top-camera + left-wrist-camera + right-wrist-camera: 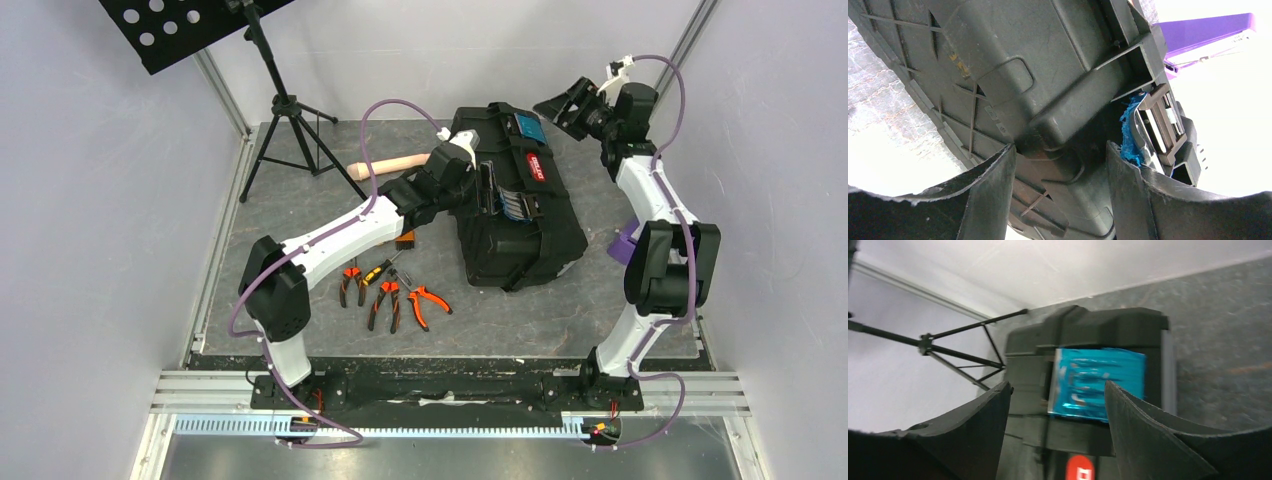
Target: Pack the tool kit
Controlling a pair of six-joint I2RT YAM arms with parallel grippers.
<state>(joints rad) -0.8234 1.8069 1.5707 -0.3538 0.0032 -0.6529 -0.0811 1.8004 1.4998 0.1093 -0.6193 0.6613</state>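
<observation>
The toolbox [520,225] lies gripped at its side by the part-shut left pincer [462,178], long side across it, while the right pincer [566,106], open, hangs above its far end.

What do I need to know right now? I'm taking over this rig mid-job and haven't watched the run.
Left gripper: part-shut, jaws clamped on a moulded bulge on the toolbox side.
Right gripper: open, empty, hovering above the toolbox's far end.
Pliers and a screwdriver lie loose on the mat, beside the toolbox.
Done: nothing visibly packed; the toolbox looks closed.
Left: open it, load the tools, shut it.
</observation>
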